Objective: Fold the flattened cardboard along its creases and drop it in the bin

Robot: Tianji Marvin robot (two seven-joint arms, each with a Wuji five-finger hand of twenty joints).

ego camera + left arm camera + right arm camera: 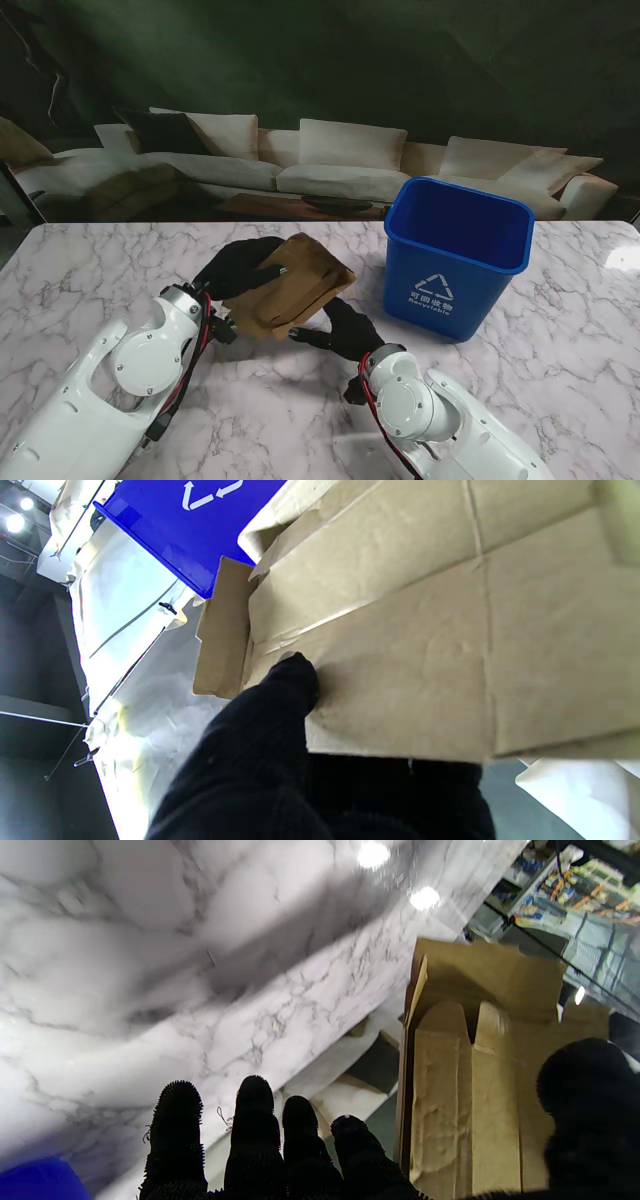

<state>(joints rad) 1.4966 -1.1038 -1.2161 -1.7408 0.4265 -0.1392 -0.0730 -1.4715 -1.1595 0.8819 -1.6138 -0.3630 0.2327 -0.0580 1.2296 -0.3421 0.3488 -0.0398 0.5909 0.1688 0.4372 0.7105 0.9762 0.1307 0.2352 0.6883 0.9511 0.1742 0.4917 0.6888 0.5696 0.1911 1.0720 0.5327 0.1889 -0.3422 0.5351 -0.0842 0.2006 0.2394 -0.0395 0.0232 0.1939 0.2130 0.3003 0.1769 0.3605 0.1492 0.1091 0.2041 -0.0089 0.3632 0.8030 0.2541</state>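
Observation:
The folded brown cardboard (300,285) is lifted off the marble table (560,340), tilted, just left of the blue bin (455,255). My left hand (240,265) in a black glove is shut on its far left edge. In the left wrist view the thumb (285,690) presses on the cardboard (425,630) and the bin (175,530) shows behind it. My right hand (345,328) reaches under the near right edge. Its fingers (255,1130) are spread straight, with the cardboard (475,1090) standing between them and the thumb.
The bin stands upright to the right of the cardboard, with a recycling mark on its near wall; a corner of it (40,1180) shows in the right wrist view. A backdrop picturing a sofa (340,165) runs along the table's far edge.

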